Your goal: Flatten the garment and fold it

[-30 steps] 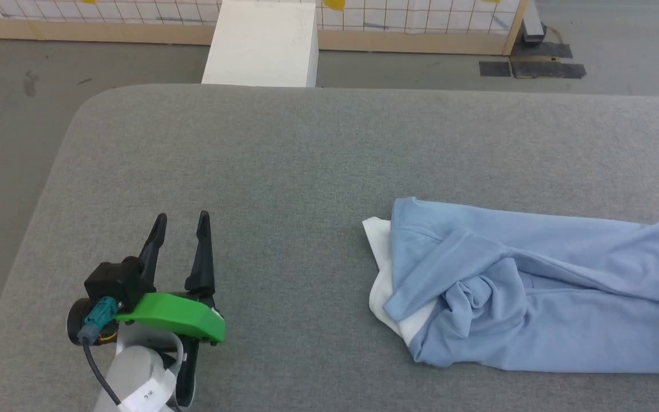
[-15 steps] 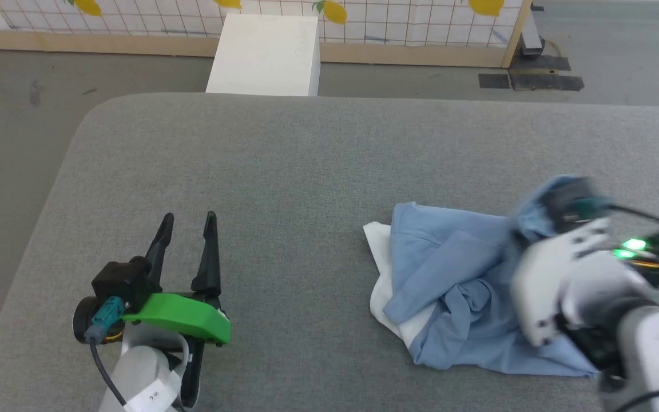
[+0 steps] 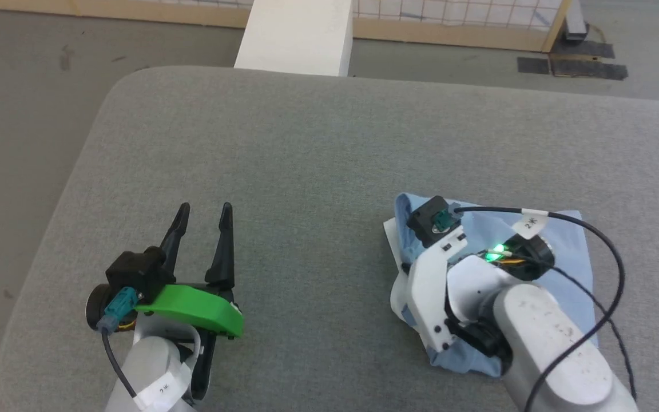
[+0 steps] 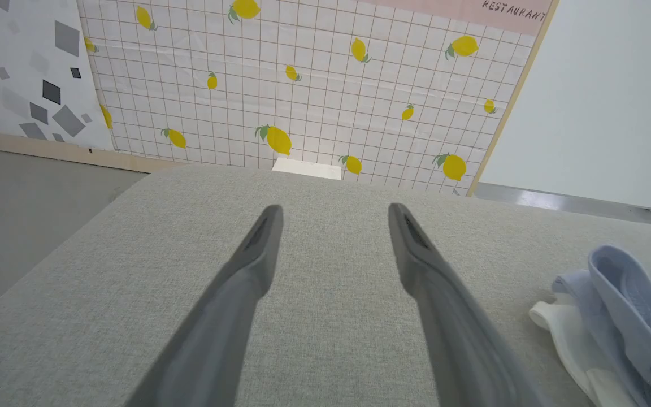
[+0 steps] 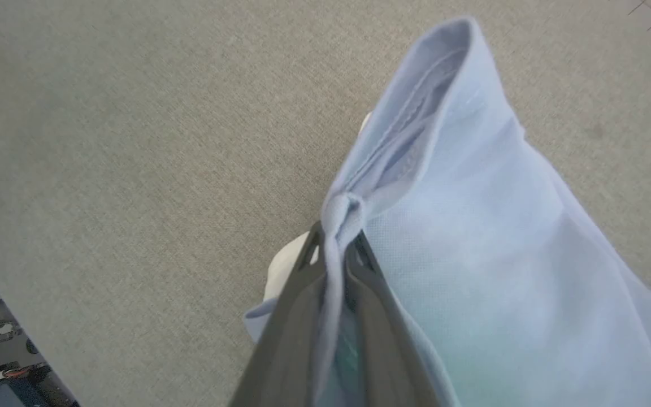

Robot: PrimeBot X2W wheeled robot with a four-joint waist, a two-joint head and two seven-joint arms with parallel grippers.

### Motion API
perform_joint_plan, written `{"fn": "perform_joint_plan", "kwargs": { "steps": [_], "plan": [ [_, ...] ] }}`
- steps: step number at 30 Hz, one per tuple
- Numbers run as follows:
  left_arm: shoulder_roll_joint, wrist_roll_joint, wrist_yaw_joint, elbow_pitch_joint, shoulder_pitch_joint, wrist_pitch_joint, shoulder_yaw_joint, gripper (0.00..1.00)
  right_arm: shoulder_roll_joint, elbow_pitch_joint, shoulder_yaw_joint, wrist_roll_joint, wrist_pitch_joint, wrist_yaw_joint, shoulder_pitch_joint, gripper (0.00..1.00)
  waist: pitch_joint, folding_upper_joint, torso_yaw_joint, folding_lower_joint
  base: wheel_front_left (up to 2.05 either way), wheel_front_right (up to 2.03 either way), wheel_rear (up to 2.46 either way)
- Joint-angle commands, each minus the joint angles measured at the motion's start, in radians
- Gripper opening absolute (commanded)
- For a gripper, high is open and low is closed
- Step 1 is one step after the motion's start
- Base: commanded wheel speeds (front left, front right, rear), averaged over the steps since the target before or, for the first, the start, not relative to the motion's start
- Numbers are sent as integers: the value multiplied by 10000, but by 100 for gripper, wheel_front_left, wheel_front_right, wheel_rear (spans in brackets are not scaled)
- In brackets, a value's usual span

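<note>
Near left, the left gripper (image 3: 205,210) is spread and empty over the grey table (image 3: 306,143). Near right, the right gripper (image 5: 337,237) pinches a bunched edge of the garment (image 3: 572,240), doubled over itself; lay that edge squarely flat before letting go.

The table (image 3: 318,143) has a grey woven padded top with a rounded corner. The garment (image 3: 572,234) lies on it as a bunched light blue heap, well to the right of the left gripper's (image 3: 205,207) spread fingers (image 3: 223,246). Its white collar (image 4: 563,333) rests on the weave on the side nearest them. Grey cloth stretches between and ahead of those fingers. A ridge of the blue fabric is pinched between the right gripper's (image 5: 338,234) fingers (image 5: 291,316), and the rest spreads to their right.
</note>
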Motion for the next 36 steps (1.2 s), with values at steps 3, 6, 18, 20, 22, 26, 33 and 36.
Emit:
{"fn": "perform_joint_plan", "kwargs": {
  "steps": [3, 6, 18, 20, 22, 26, 33, 36],
  "plan": [
    [-28, -107, -67, 44, -131, -38, 50, 100, 237, 464, 133, 596, -441, -15, -303, 100, 29, 0, 78, 0, 0, 0, 0],
    [-22, -94, -67, 55, -46, -38, 139, 100, 348, 308, 172, 1096, -903, -15, -380, 100, -78, 0, -23, 0, 0, 0, 0],
    [-12, -18, -67, -127, 174, -38, 396, 100, 594, -2619, -3583, 1589, -5649, -15, 1040, 100, -477, 0, -730, 0, 0, 0, 0],
    [-19, -1, -67, -185, 200, -38, 433, 100, 607, -2665, -4448, 1653, -6304, -15, 1506, 100, -482, 0, -843, 0, 0, 0, 0],
    [-29, 0, -67, -220, 207, -38, 425, 100, 611, -2328, -5181, 1877, -6767, -15, 1958, 100, -495, 0, -906, 0, 0, 0, 0],
    [-46, -22, -67, -239, 236, -38, 404, 100, 613, -1099, -6014, 2601, -6936, -15, 2443, 100, -523, 0, -997, 0, 0, 0, 0],
    [-66, -57, -67, -203, 224, -38, 252, 100, 615, 1708, -6615, 3286, -5798, -15, 2156, 100, -507, 0, -979, 0, 0, 0, 0],
    [-69, -73, -67, -155, 217, -38, 189, 100, 615, 2533, -6545, 3499, -5022, -15, 1896, 100, -523, 0, -922, 0, 0, 0, 0]
  ]
}}
